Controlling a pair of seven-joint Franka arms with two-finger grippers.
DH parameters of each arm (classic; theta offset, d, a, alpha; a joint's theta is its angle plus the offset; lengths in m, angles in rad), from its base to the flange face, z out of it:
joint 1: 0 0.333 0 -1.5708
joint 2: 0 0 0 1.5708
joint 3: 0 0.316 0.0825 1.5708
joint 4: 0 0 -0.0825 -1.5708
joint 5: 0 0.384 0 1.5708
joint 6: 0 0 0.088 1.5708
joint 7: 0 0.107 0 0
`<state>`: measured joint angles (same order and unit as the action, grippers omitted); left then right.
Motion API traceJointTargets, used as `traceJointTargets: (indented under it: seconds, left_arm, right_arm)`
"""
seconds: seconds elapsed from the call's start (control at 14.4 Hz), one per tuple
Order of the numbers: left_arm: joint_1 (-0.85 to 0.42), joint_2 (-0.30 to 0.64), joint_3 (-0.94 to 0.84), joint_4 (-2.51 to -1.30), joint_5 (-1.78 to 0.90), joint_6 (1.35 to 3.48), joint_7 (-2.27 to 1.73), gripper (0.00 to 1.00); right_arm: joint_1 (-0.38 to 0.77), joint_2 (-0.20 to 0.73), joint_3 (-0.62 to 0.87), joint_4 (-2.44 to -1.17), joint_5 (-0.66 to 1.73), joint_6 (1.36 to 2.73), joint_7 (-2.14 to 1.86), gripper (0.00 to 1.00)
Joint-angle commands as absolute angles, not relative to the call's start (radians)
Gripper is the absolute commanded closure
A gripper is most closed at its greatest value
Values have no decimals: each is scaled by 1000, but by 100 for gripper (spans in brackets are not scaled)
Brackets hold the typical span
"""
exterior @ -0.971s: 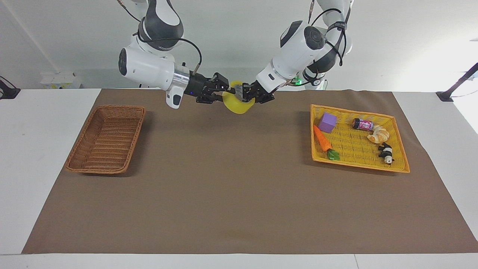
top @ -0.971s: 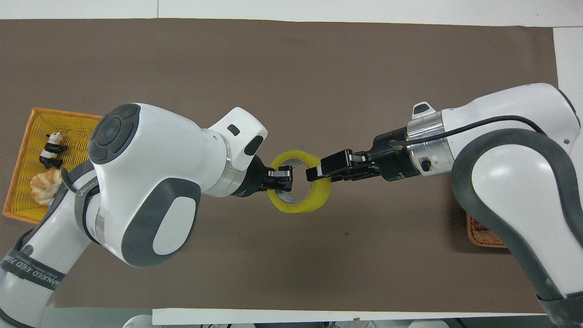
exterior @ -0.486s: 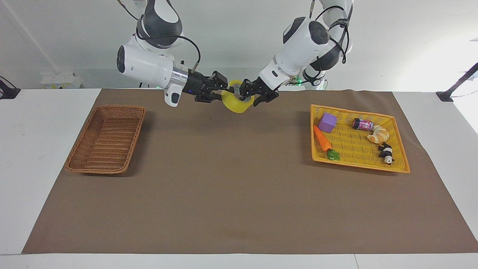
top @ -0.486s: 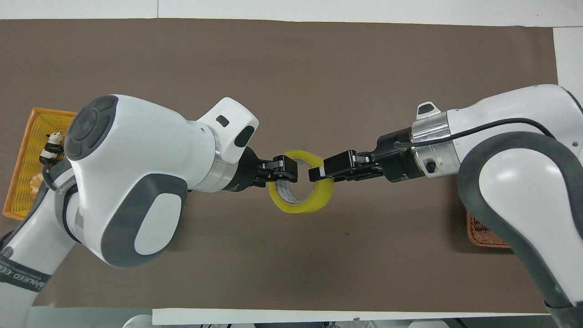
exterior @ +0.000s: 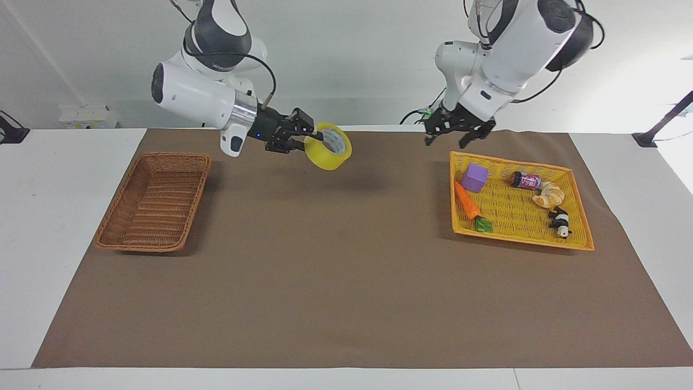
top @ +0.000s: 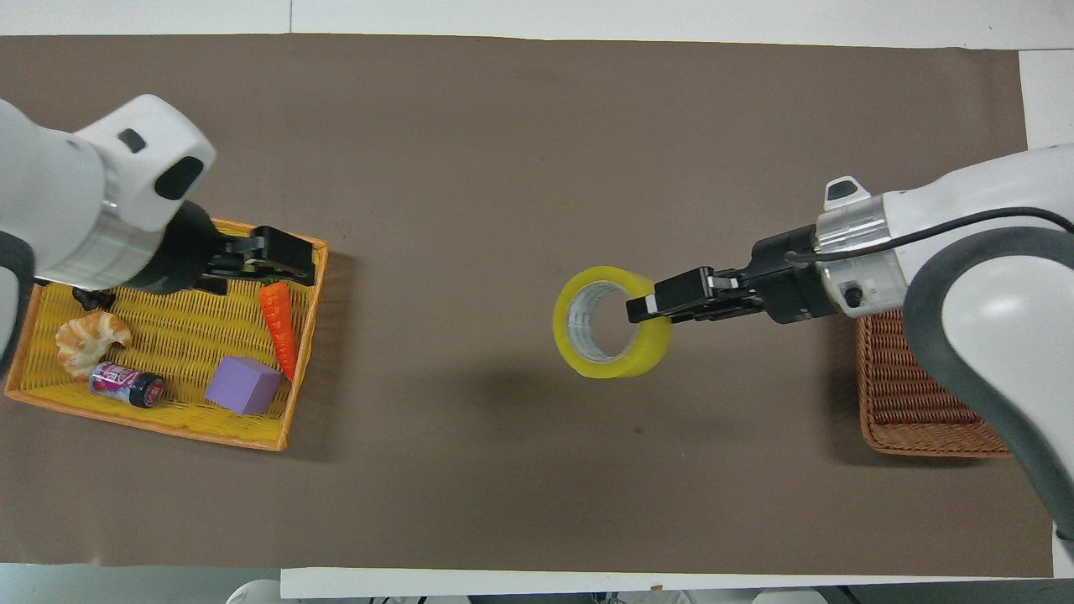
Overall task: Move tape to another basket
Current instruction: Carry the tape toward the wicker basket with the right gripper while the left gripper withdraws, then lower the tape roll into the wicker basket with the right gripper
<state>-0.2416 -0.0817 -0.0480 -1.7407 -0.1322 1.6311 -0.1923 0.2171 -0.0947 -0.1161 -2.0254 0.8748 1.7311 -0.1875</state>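
1. We've got the tape [exterior: 328, 145] up in the air, pinched at its rim by the right tool [exterior: 301, 139], over the bare brown mat [exterior: 346, 281] between the two baskets.
2. From the tape, the brown wicker basket [exterior: 154, 201] sits toward the right arm's end of the counter [exterior: 54, 216], well apart.
3. The left tool [exterior: 453, 129] holds nothing, fingers spread wide, hanging over the yellow tray's [exterior: 582, 222] rim, well apart from the tape.
4. In that tray we can see a purple cube [exterior: 475, 177], a carrot [exterior: 467, 202], a croissant [exterior: 548, 194], a small can [exterior: 526, 180] and a panda figure [exterior: 559, 221].
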Motion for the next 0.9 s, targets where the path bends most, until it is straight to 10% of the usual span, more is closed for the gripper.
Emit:
traceJointTargets:
  seconds: [0.0, 0.42, 0.83]
  left_arm:
    - [-88, -80, -60, -1732, -61, 1617, 56, 0]
    - [69, -81, -60, -1740, -58, 1621, 170, 0]
    - [52, -84, -63, -1743, -57, 1617, 166, 0]
  right_arm:
    - [37, -121, -112, -2037, 812, 1640, -296, 100]
    - [-364, 62, -120, -1858, 631, 1471, -654, 100]
    - [-514, 222, -120, -1812, 585, 1466, -896, 100]
